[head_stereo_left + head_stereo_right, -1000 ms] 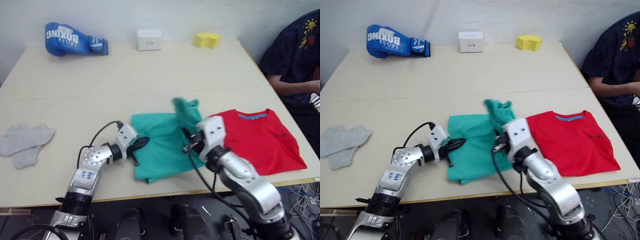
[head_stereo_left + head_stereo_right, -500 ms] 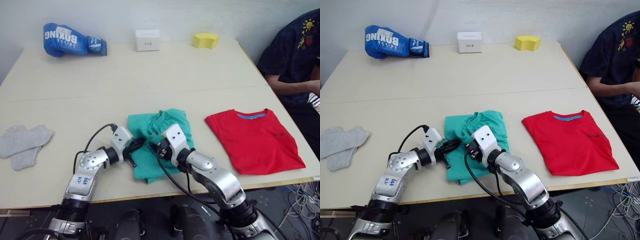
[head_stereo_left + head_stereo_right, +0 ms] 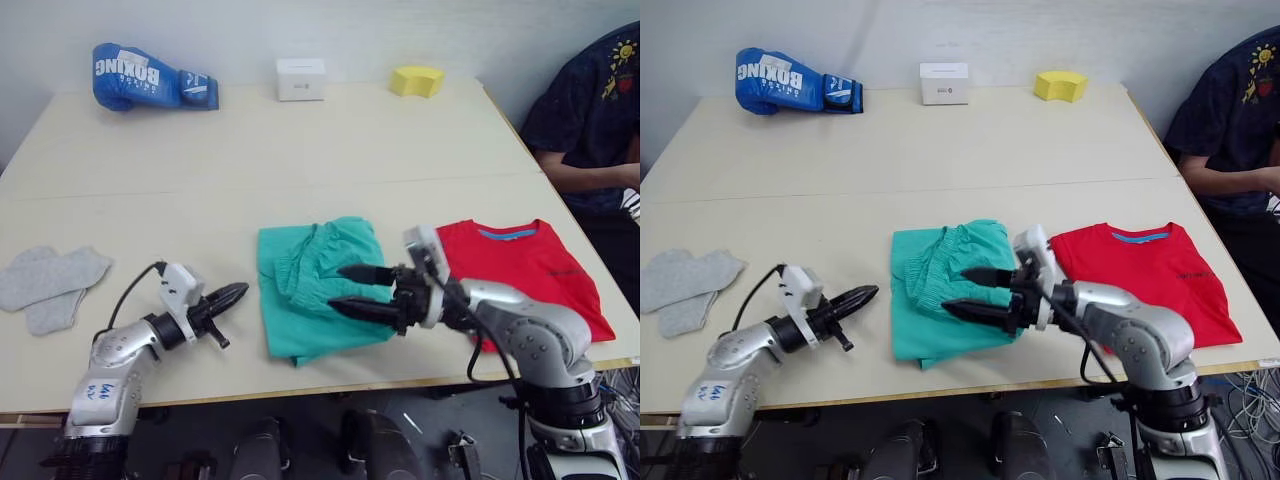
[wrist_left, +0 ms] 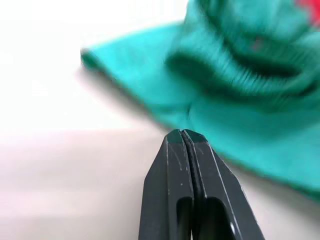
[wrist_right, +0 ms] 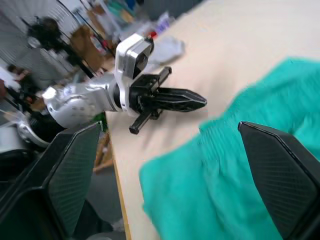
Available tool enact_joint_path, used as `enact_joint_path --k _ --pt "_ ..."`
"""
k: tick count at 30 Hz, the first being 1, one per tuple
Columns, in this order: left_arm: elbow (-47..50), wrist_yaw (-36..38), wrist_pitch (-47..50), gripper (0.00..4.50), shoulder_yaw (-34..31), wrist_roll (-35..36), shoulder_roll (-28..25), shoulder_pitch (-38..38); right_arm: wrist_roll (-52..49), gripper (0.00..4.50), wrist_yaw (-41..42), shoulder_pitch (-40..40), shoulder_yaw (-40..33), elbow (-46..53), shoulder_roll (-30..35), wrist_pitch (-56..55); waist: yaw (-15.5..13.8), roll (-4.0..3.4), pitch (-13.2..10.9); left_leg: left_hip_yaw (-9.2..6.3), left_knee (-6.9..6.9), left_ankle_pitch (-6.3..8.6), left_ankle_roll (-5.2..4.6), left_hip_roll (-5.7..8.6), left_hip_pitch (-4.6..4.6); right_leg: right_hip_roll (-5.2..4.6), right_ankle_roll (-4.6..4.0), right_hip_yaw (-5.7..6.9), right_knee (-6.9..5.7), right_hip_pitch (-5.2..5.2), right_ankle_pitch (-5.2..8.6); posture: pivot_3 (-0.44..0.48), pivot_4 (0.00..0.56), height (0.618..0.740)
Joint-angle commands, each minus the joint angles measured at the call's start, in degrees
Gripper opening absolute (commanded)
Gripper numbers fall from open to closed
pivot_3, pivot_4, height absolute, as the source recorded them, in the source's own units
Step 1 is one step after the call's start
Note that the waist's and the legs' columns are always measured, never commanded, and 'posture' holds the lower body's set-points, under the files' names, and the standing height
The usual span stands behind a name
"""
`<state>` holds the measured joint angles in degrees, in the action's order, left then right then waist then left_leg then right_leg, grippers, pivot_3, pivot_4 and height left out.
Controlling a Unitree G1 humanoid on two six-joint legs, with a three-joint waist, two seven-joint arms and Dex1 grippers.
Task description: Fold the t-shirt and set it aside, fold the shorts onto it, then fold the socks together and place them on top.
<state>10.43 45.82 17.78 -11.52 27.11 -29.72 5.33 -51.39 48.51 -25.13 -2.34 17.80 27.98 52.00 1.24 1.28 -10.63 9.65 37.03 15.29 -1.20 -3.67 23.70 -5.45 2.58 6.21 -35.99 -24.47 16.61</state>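
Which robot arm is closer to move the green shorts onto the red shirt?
Probably the right. Its open gripper hovers over the shorts, beside the shirt. The left gripper is shut, off the shorts' left edge.

The shorts (image 3: 316, 287) are seen mid-table near the front edge, with the t-shirt (image 3: 529, 273) laid to their right. The socks (image 3: 48, 284) are placed far left. Along the back of the table (image 3: 300, 150), a boxing glove (image 3: 150, 77), a small box (image 3: 301, 79) and a sponge (image 3: 417, 80) are lined up left to right.
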Motion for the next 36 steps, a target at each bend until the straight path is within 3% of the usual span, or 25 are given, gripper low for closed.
enact_joint_path --k 1,5,10,12,16,21,24,27,29,33,36 --pt "4.2 3.9 2.3 0.0 2.7 4.2 -1.0 5.8 11.1 3.13 6.6 -3.4 1.6 -8.6 2.1 -15.8 -0.1 0.0 0.0 0.02 0.02 -0.01 -0.02 0.02 0.03 0.0 0.05 0.0 0.07 0.0 -0.08 0.0 0.15 0.74" --pt "0.8 5.4 0.6 0.0 11.5 -2.7 -0.4 13.2 24.2 1.77 14.8 -8.9 7.6 -23.8 1.3 -36.1 0.1 0.0 0.0 0.23 -0.01 -0.18 -0.31 0.11 0.04 0.05 0.18 -0.07 0.11 -0.02 -0.17 0.0 0.15 0.74" --pt "-7.9 1.3 -0.9 0.0 19.1 -12.4 2.0 18.3 31.8 0.02 24.0 -16.2 12.1 -42.7 -3.1 -51.8 0.9 0.0 0.0 0.55 0.02 -0.44 -0.05 0.04 -0.05 0.27 0.24 -0.03 0.03 -0.09 -0.16 0.0 0.15 0.74" --pt "-10.4 1.0 -4.8 0.0 22.6 -18.9 -0.2 18.9 31.2 0.02 28.0 -18.0 11.9 -47.3 -5.3 -53.9 1.0 -0.01 0.0 0.57 0.02 -0.48 0.0 -0.03 -0.11 0.36 0.24 -0.05 0.0 -0.09 -0.16 0.0 0.15 0.74" --pt "-10.8 -1.3 -1.3 0.0 22.1 -18.7 1.1 17.4 35.7 0.02 30.8 -23.1 13.5 -60.6 -9.1 -59.6 1.1 -0.02 0.0 0.55 0.02 -0.51 0.06 -0.14 -0.16 0.4 0.22 -0.18 -0.08 -0.09 -0.16 0.0 0.15 0.74" --pt "-10.8 -5.3 1.6 0.0 22.7 -21.4 1.7 14.2 42.1 0.02 17.6 -32.8 10.1 -82.3 -11.3 -69.3 1.5 -0.03 0.0 0.54 0.02 -0.51 0.07 -0.04 -0.27 0.15 0.14 -0.4 -0.28 -0.05 -0.11 0.0 0.15 0.74" --pt "-11.7 -5.3 0.5 0.0 23.7 -22.0 1.9 13.7 44.8 0.02 9.4 -36.0 8.8 -88.1 -11.6 -72.9 1.7 -0.04 0.0 0.52 0.01 -0.53 0.13 -0.03 -0.33 0.1 0.06 -0.41 -0.4 -0.04 -0.07 0.0 0.15 0.74" --pt "-12.2 -5.5 -0.4 0.0 23.1 -21.6 2.6 14.1 45.5 0.02 6.0 -37.2 6.6 -90.2 -11.3 -74.8 1.9 -0.04 0.0 0.5 -0.01 -0.58 0.23 -0.03 -0.41 0.08 -0.02 -0.4 -0.51 -0.01 -0.02 0.0 0.15 0.74" --pt "-12.5 -5.5 -2.2 0.0 22.1 -21.0 3.2 14.5 44.0 0.02 8.5 -37.4 4.1 -89.7 -11.1 -75.9 1.9 -0.06 0.0 0.47 -0.02 -0.6 0.27 -0.03 -0.41 0.08 -0.04 -0.39 -0.54 -0.01 -0.01 0.0 0.15 0.74" --pt "-11.1 -4.7 -3.2 0.0 18.7 -17.0 5.0 15.9 38.9 0.02 20.4 -34.0 0.0 -82.7 -10.9 -77.0 1.8 -0.06 0.0 0.47 -0.01 -0.61 0.26 -0.03 -0.41 0.09 -0.04 -0.38 -0.59 -0.01 -0.01 0.0 0.15 0.74" --pt "-9.9 -4.7 -2.2 0.0 16.7 -14.6 5.7 17.6 36.0 0.02 25.5 -26.7 0.3 -71.1 -10.5 -74.5 1.6 -0.06 0.0 0.43 -0.01 -0.61 0.25 -0.04 -0.39 0.09 -0.04 -0.34 -0.59 0.0 -0.01 0.0 0.15 0.74"
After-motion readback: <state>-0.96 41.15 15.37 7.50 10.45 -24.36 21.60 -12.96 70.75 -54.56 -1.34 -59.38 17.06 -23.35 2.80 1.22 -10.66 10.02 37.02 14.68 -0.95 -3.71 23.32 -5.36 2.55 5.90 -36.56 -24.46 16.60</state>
